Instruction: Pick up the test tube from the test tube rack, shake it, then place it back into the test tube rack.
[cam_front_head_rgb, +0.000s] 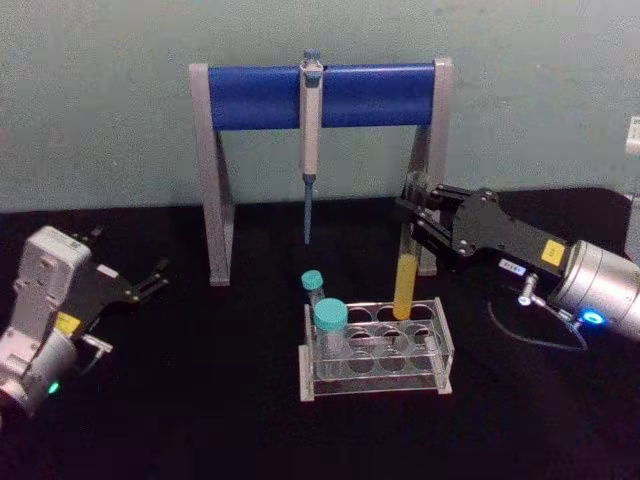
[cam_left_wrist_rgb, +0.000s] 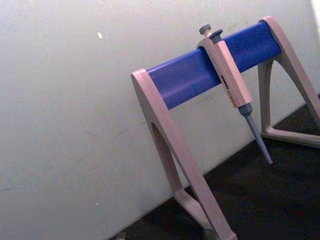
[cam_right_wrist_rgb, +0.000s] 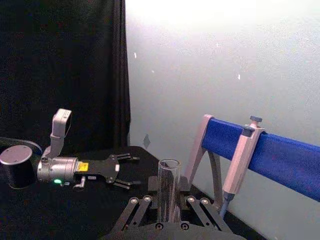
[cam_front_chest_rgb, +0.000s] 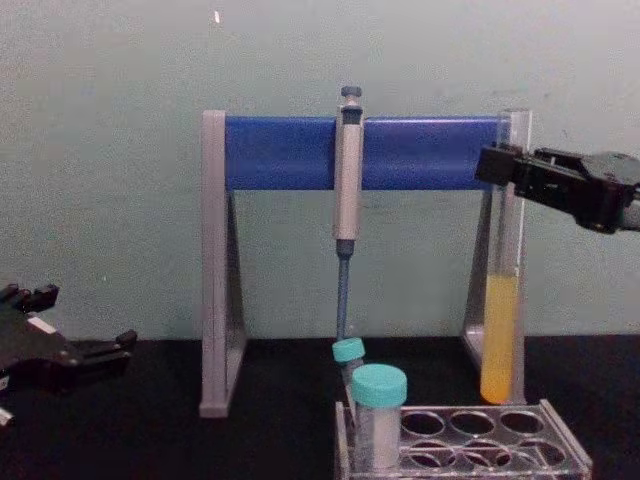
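The right end effector (cam_front_head_rgb: 410, 215) pinches the test tube (cam_front_head_rgb: 404, 285) near its open top. The tube stands straight up, with its mouth on top and yellow liquid low down. Its round end is just at the back right corner of the test tube rack (cam_front_head_rgb: 376, 380). The left end effector (cam_front_head_rgb: 153, 280) sits far off to the left, with its fingers spread.

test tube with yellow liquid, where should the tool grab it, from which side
Bare glass near the top of the test tube, side-on from the right: it stands upright, its base at the rack, teal-capped tubes on its left. The right tool is shut there; the left tool lies open, far left.
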